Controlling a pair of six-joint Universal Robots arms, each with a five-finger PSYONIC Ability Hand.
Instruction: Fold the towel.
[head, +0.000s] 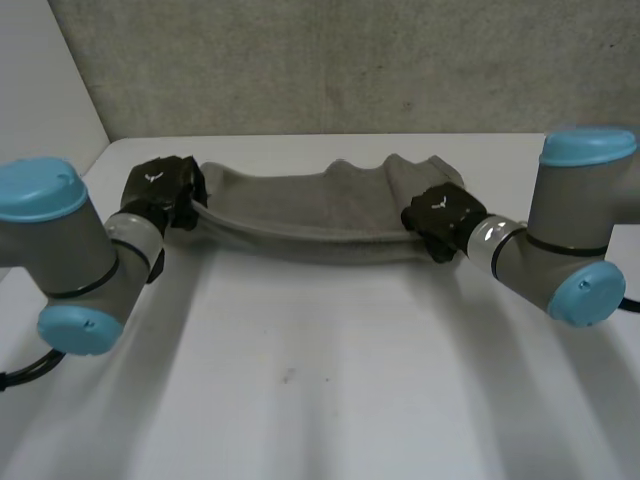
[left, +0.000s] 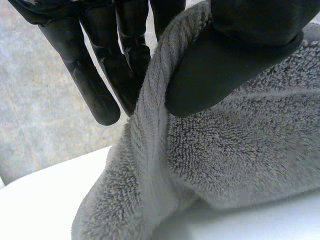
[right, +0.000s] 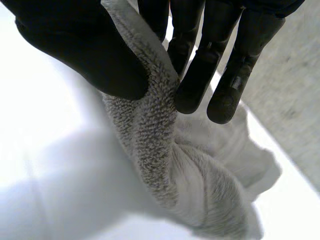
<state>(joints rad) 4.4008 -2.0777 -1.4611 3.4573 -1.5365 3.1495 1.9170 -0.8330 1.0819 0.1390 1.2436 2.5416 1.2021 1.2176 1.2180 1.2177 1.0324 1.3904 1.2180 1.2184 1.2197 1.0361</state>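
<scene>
The grey towel (head: 310, 215) is held stretched across the 12 o'clock part of the white table (head: 320, 380), its 9 o'clock end pinched between thumb and fingers of the left hand (head: 165, 190), its 3 o'clock end likewise by the right hand (head: 440, 218). A fold-over is judged in hand, though the layers are hard to read; next, both ends should be carried level and laid down

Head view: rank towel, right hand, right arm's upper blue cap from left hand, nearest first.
1. towel: pinched in the left hand.
2. right hand: at the towel's opposite end.
3. right arm's upper blue cap: beyond the right hand.
</scene>
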